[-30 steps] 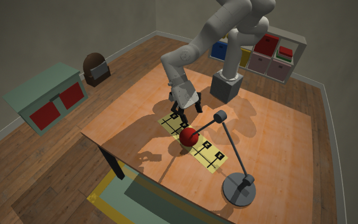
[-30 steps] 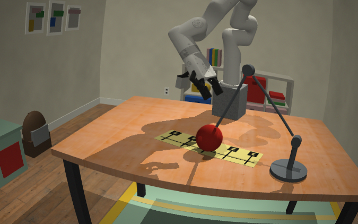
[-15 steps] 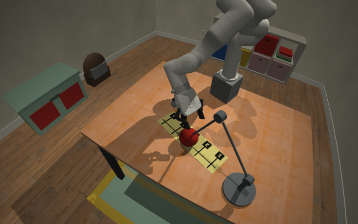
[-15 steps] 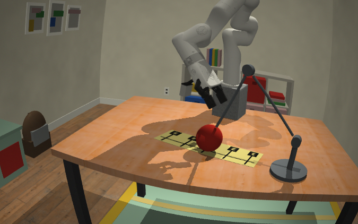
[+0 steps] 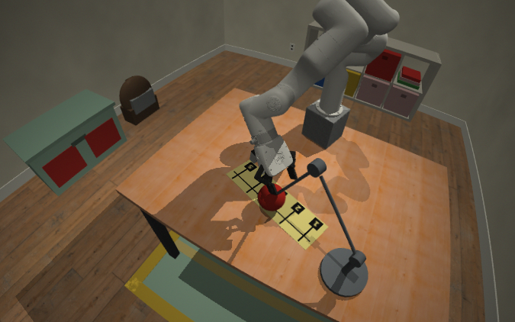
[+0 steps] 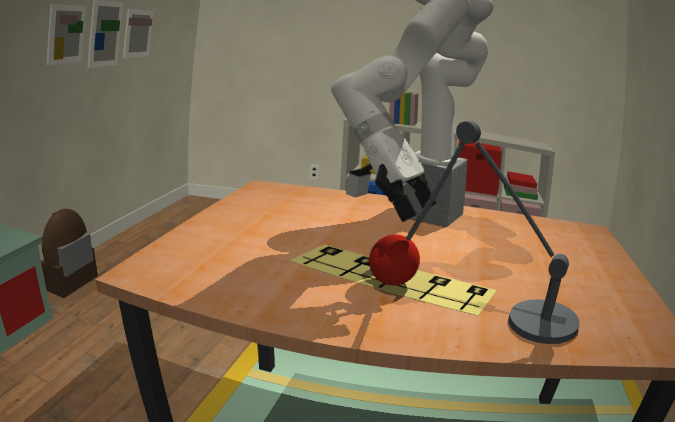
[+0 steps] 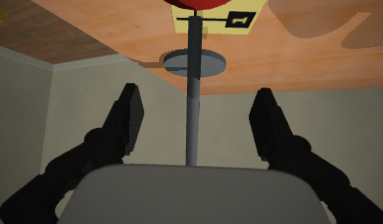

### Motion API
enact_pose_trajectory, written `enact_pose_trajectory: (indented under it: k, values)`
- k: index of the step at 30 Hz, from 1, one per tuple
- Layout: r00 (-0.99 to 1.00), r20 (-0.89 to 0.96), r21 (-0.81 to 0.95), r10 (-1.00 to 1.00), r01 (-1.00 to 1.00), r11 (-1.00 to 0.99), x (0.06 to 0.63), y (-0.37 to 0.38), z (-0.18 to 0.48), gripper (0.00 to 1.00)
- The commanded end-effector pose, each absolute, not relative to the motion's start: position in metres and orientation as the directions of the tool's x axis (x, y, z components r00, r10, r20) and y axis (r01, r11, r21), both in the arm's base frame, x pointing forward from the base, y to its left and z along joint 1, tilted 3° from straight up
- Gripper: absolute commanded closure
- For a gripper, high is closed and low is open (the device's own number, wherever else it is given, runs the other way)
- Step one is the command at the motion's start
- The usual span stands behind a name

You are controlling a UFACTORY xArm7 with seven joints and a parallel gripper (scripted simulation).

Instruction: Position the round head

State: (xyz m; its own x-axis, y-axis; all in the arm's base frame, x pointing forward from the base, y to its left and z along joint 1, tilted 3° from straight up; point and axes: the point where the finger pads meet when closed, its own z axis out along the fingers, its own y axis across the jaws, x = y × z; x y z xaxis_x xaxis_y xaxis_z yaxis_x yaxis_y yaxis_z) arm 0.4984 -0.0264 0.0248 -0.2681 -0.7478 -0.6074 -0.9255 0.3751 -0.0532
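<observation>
The pincer [image 6: 407, 202] gapes wide and empty astride the lamp's rod [image 7: 193, 115]; below it the head [image 6: 394, 259] hides the strip's [image 6: 455, 293] middle mark.

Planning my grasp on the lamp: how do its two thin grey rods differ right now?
The upper grey rod slopes from the elbow joint down to the round red head and passes between the open end effector fingers. The lower grey rod runs to the joint above the foot, longer and untouched. Both are thin, straight, dark grey.
</observation>
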Motion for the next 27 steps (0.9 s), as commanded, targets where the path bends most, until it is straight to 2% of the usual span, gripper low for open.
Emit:
enact_pose_trajectory:
  k: [1,19,20,27]
  values:
    - [-0.266,-0.608,-0.057,-0.748,-0.925,0.375,0.5022,-0.0224,0.0193,0.00]
    - [-0.265,-0.609,-0.058,-0.748,-0.925,0.376,0.5057,-0.0183,0.0126,0.00]
    - [-0.265,-0.609,-0.058,-0.748,-0.925,0.376,0.5056,-0.0183,0.0126,1.00]
    - [-0.265,-0.609,-0.058,-0.748,-0.925,0.376,0.5054,-0.0185,0.0130,1.00]
